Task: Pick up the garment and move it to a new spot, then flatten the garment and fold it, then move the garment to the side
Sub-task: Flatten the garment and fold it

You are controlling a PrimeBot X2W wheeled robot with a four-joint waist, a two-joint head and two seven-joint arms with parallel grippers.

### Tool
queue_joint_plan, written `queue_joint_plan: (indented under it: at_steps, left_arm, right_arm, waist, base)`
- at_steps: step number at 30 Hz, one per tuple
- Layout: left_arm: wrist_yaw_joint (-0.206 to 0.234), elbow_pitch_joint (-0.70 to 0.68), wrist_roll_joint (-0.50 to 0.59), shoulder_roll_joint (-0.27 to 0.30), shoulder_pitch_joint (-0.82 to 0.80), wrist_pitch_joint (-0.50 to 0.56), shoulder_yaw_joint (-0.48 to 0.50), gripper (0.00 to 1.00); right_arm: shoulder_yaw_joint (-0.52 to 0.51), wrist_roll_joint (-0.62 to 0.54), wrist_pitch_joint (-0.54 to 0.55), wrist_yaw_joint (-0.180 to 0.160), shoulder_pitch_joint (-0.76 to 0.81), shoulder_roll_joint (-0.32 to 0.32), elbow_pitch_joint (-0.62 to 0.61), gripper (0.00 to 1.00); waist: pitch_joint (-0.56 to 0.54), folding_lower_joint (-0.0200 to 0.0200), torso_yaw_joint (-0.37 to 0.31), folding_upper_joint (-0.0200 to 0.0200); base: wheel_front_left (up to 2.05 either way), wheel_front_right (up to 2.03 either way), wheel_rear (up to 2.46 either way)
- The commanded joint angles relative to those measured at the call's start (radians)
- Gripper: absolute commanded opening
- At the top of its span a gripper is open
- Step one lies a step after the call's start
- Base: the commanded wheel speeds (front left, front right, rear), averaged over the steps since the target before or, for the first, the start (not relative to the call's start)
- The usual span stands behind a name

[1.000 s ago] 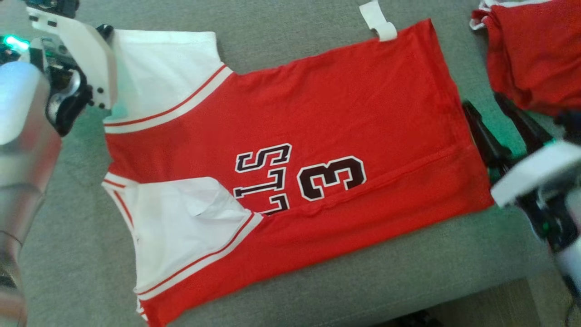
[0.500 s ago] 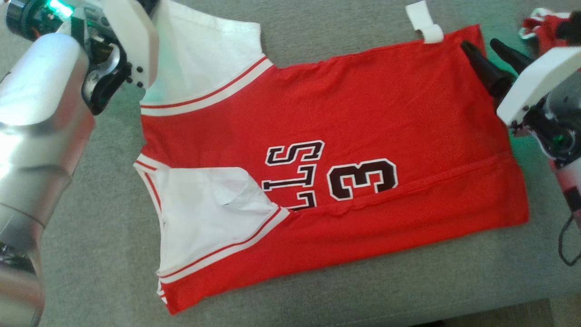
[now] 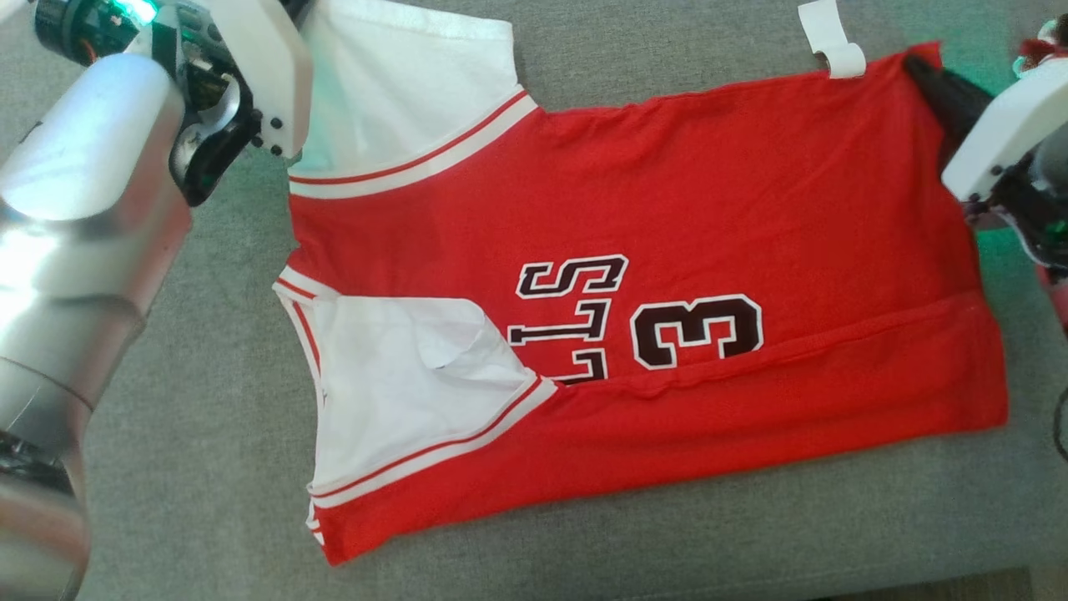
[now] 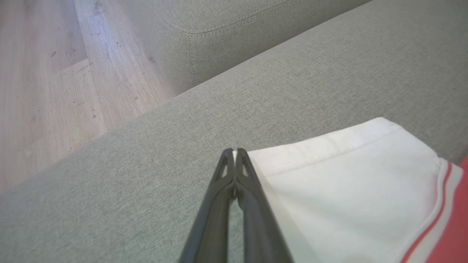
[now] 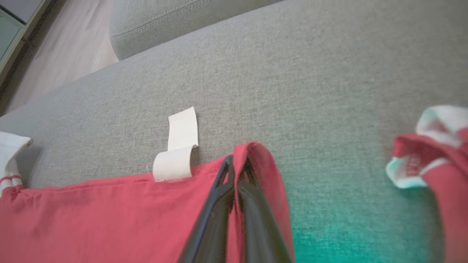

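Bare grey couch (image 3: 209,417) surrounds a spread red jersey (image 3: 667,209); left gripper (image 4: 234,151) and right gripper (image 5: 237,161) jaws clench its far corners.

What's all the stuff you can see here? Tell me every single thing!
jersey: one, red with white sleeves, spread flat on the sofa
label: one, white, sticking out from the jersey's far edge
other garment: one, red with white trim, on the sofa right of the jersey
sofa: one, grey, under everything
floor: one, pale wood, beside the sofa
left forearm: one, silver, head view's left
left gripper: one, dark fingers, shut on the white sleeve's corner
right gripper: one, dark fingers, shut on the jersey's red corner
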Motion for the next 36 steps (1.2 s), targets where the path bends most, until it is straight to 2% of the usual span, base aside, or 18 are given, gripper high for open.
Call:
queue_joint_plan:
  at_steps: [1,5,15,22,27,32,36]
  left_arm:
    - [0.002,-0.010,-0.005,0.033,-0.066,-0.017,0.017,0.00]
    - [0.002,-0.005,-0.002,0.041,-0.076,-0.050,0.007,0.00]
    - [0.023,0.057,0.050,0.030,-0.133,-0.322,0.032,0.00]
    - [0.007,0.044,0.003,0.023,-0.063,-0.357,0.018,0.00]
    - [0.003,-0.045,-0.034,0.058,0.034,-0.372,-0.007,0.00]
    - [0.003,-0.186,-0.085,0.120,0.159,-0.360,-0.017,0.00]
    - [0.037,-0.325,-0.104,0.192,0.267,-0.336,-0.028,0.00]
  right_arm:
    - [0.007,0.013,-0.033,-0.001,-0.018,-0.033,-0.013,0.00]
    - [0.012,0.028,-0.061,-0.001,-0.033,-0.044,-0.009,0.00]
    - [0.002,0.151,-0.132,-0.001,-0.039,-0.105,-0.061,0.00]
    - [0.033,0.217,-0.149,-0.001,0.052,-0.177,-0.133,0.00]
    - [0.038,0.262,-0.177,-0.001,0.154,-0.234,-0.193,0.00]
    - [0.037,0.289,-0.212,-0.001,0.250,-0.272,-0.243,0.00]
    - [0.033,0.305,-0.235,-0.001,0.316,-0.296,-0.269,0.00]
  waist:
    - [-0.001,-0.0001,0.002,0.0000]
    - [-0.003,-0.0001,0.003,0.0000]
    - [-0.038,-0.0001,0.018,0.0000]
    - [-0.092,-0.0001,0.047,0.0000]
    - [-0.128,-0.0001,0.076,0.0000]
    - [-0.153,-0.0001,0.090,0.0000]
    - [-0.165,-0.0001,0.097,0.0000]
  base:
    - [0.00,0.00,0.00]
    - [0.00,0.00,0.00]
    - [0.00,0.00,0.00]
    - [0.00,0.00,0.00]
    - [0.00,0.00,0.00]
    - [0.00,0.00,0.00]
    - [0.00,0.00,0.00]
